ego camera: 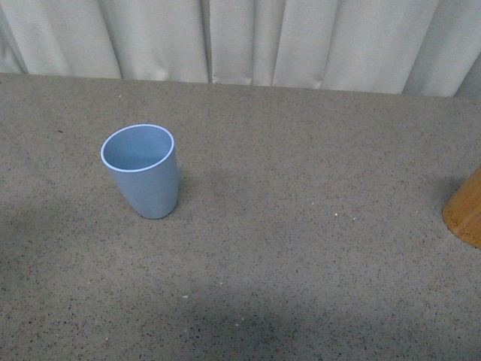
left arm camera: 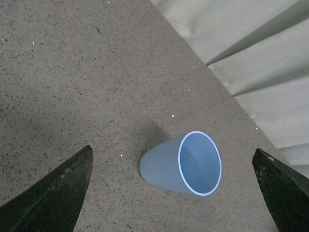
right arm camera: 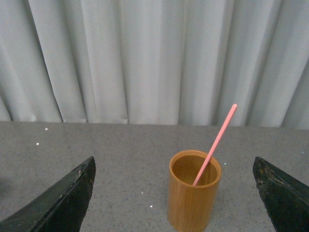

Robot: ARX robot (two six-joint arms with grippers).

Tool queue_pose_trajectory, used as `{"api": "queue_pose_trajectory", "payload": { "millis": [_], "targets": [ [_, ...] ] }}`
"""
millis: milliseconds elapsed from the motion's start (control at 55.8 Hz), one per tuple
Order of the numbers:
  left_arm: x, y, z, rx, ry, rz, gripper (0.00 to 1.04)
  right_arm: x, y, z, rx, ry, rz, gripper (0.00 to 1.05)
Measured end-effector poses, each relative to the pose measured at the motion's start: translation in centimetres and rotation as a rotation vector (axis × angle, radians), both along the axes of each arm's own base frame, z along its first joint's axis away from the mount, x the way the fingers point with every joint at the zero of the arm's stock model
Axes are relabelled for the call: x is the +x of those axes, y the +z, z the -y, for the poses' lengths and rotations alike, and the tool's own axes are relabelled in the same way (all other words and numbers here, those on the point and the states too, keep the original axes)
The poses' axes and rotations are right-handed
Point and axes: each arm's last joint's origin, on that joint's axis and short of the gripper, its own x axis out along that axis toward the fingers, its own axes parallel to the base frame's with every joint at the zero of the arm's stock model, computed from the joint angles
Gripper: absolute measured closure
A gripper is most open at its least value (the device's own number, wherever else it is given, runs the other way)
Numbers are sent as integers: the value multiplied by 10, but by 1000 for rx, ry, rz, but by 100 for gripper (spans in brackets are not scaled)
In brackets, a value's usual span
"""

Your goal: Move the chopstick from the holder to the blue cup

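Observation:
The blue cup (ego camera: 143,170) stands upright and empty on the speckled table, left of centre. In the left wrist view the blue cup (left arm camera: 186,163) lies between the wide-apart fingers of my open left gripper (left arm camera: 176,193), some way off. The wooden holder (ego camera: 466,211) shows only as a sliver at the front view's right edge. Ahead of my open right gripper (right arm camera: 176,198) stands the holder (right arm camera: 193,192), with one pink chopstick (right arm camera: 216,141) leaning out of it. Neither gripper holds anything. No arm shows in the front view.
A pale pleated curtain (ego camera: 240,41) hangs along the table's far edge. Grey speckled tabletop (ego camera: 301,248) stretches between the cup and the holder.

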Motion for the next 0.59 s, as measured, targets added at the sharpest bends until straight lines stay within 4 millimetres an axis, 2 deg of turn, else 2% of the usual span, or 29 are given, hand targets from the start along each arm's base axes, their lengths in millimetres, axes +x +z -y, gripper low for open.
{"api": "queue_pose_trajectory", "payload": {
  "millis": [591],
  "targets": [
    [50, -24, 38, 48, -30, -155, 7, 0, 0, 0, 0, 0, 0, 10]
  ]
}}
